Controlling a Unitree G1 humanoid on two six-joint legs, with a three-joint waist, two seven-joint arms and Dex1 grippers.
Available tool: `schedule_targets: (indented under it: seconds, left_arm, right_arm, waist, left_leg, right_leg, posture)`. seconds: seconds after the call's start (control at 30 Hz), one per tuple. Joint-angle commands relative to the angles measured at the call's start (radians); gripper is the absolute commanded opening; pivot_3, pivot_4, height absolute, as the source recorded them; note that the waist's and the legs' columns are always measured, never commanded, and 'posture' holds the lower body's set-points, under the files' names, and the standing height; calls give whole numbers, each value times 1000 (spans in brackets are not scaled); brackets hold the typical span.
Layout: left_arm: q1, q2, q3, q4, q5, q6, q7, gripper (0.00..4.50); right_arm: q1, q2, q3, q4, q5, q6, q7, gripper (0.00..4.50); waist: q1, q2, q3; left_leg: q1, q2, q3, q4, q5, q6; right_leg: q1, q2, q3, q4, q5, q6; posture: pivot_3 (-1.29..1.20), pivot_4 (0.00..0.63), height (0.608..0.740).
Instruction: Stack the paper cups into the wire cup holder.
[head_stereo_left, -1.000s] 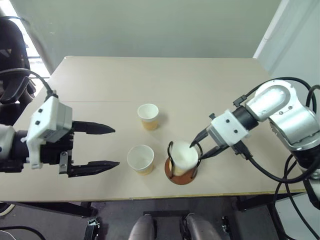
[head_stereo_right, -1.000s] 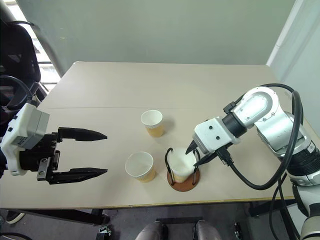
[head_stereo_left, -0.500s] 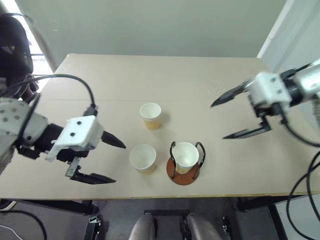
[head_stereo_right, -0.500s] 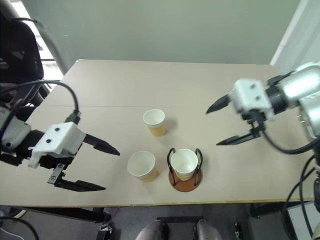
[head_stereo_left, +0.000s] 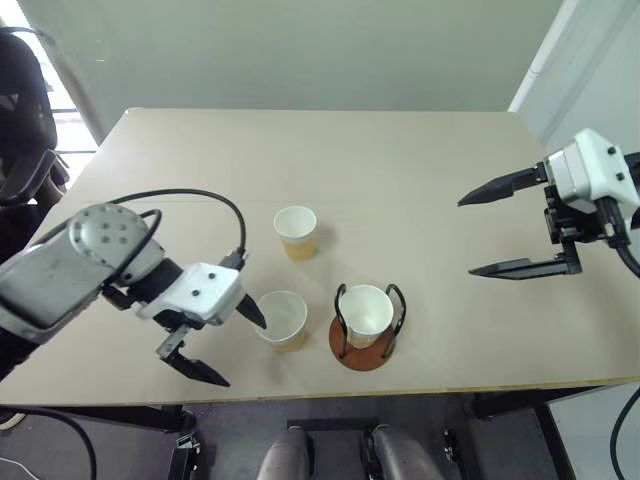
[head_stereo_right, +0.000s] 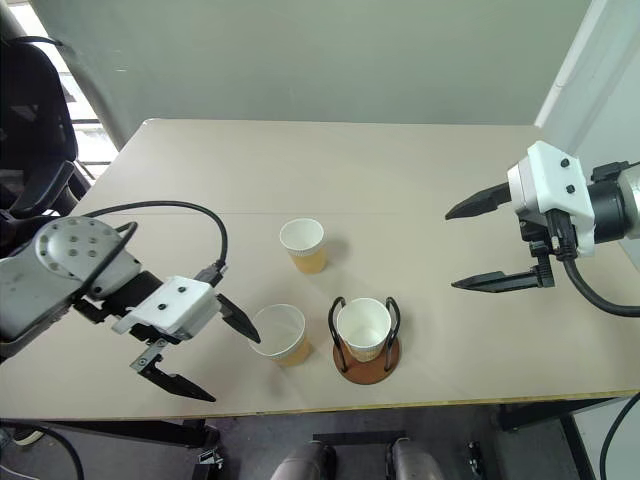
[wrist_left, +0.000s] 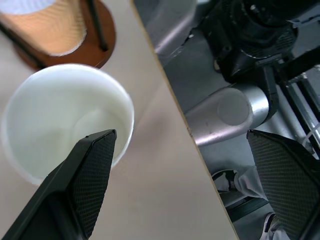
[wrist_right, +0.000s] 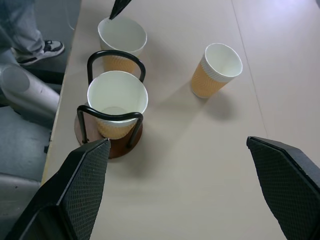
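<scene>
One paper cup (head_stereo_left: 366, 312) in wire cup holder (head_stereo_left: 361, 350), left gripper (head_stereo_left: 229, 346) spread beside near cup (head_stereo_left: 283, 318), right gripper (head_stereo_left: 492, 232) spread.

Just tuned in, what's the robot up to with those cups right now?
It is stacking paper cups into the wire cup holder. One cup sits inside the holder. The left gripper is open at the cup nearest the holder, one finger tip over its rim, not yet gripping. The right gripper is open and empty, raised off to the right. A third cup stands farther back on the table.
</scene>
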Motion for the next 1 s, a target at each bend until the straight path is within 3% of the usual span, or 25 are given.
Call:
schedule_targets:
  seconds: [0.03, 0.13, 0.23, 0.43, 0.6, 0.87, 1.0]
  left_arm:
    - [-45, -44, -64, 42, 56, -67, -42, 4500]
    - [-69, -63, -105, 71, 78, -99, -42, 4500]
    - [-92, -92, -115, 109, 100, -118, -42, 3867]
    - [-106, -105, -132, 132, 101, -134, -42, 1762]
    - [-110, -117, -127, 130, 80, -118, -42, 51]
    - [-131, -110, 39, 93, -87, 60, -42, 51]
    - [-284, -67, 64, 167, -184, 68, -42, 51]
  right_arm:
    - [20, -40, -68, -49, 23, 20, -29, 4487]
    - [59, -65, -115, -81, 63, 50, -29, 4487]
    - [127, -90, -196, -117, 128, 90, -17, 4500]
    - [226, -107, -348, -189, 266, 184, -38, 4500]
    - [204, -100, -370, -201, 359, 218, -91, 4500]
    - [172, -101, -447, -181, 511, 275, -189, 4500]
    - [173, -107, -487, -179, 560, 291, -226, 4500]
  waist:
    - [0, 0, 0]
    - [2, 0, 0]
    - [6, 0, 0]
    - [6, 1, 0]
    - [6, 1, 0]
    - [5, 2, 0]
    - [7, 1, 0]
  left_leg:
    - [0, 0, 0, 0, 0, 0]
    - [0, 0, 0, 1, 1, 1]
    - [-1, 0, 0, 2, 1, 1]
    - [-3, 0, 1, 4, 1, 1]
    - [-3, 0, 1, 7, 1, 2]
    - [-5, 0, 1, 16, 1, 5]
    - [-6, 0, 1, 17, 2, 6]
  right_leg:
    - [0, 0, 0, 0, 0, 0]
    - [0, 0, 0, 0, 1, 1]
    - [0, 0, 0, 0, 0, 2]
    - [0, 0, 0, 0, 0, 4]
    - [1, 0, 0, 0, 1, 6]
    - [3, 0, 1, 0, 0, 6]
    - [3, 0, 1, 0, -1, 3]
  posture:
    - [0, 150, 740]
    - [0, 150, 740]
    - [0, 150, 740]
    - [0, 150, 740]
    - [0, 150, 740]
    - [0, 150, 740]
    - [0, 150, 740]
